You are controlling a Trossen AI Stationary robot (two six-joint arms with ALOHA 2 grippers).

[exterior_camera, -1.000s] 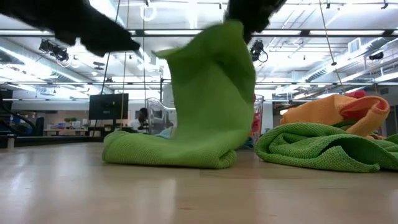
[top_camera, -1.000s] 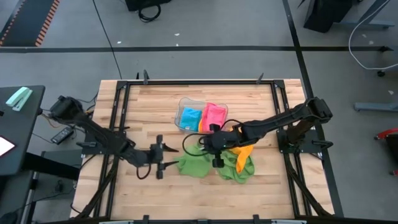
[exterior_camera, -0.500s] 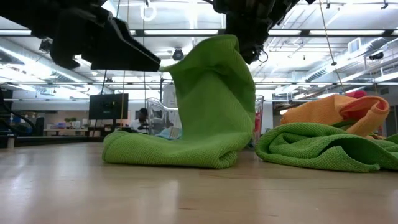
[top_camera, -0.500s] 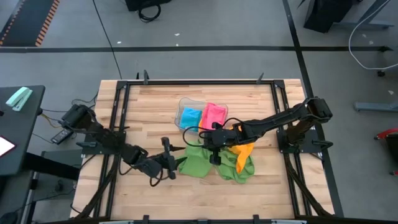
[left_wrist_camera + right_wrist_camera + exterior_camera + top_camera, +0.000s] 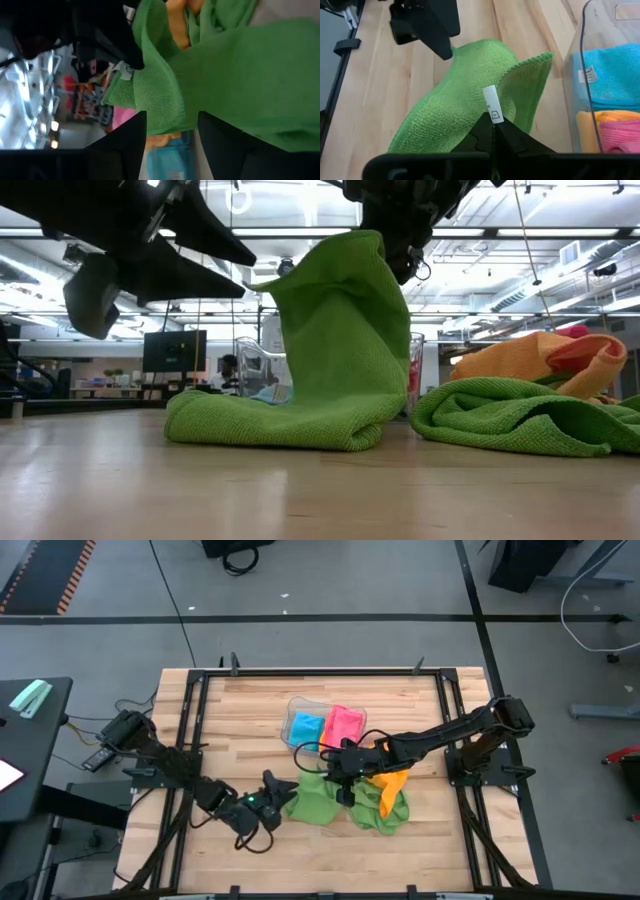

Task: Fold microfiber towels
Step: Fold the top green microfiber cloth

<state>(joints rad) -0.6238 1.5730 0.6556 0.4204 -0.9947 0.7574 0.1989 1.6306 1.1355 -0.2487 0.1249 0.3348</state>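
Now our left gripper (image 5: 268, 802), fingers apart, points at the near edge of the green microfiber towel (image 5: 312, 802) near the wooden table's (image 5: 240, 730) front edge. Its far corner rises upright, clamped in our right gripper (image 5: 341, 778), its arm reaching across from the right edge.

overhead looks down; low camera sits level, near; all views share the green towel (image 5: 330, 360).

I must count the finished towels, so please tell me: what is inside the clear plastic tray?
Inside the clear plastic tray lie folded towels: a blue towel, a pink towel and an orange towel beneath the pink. Anything beneath them is covered.
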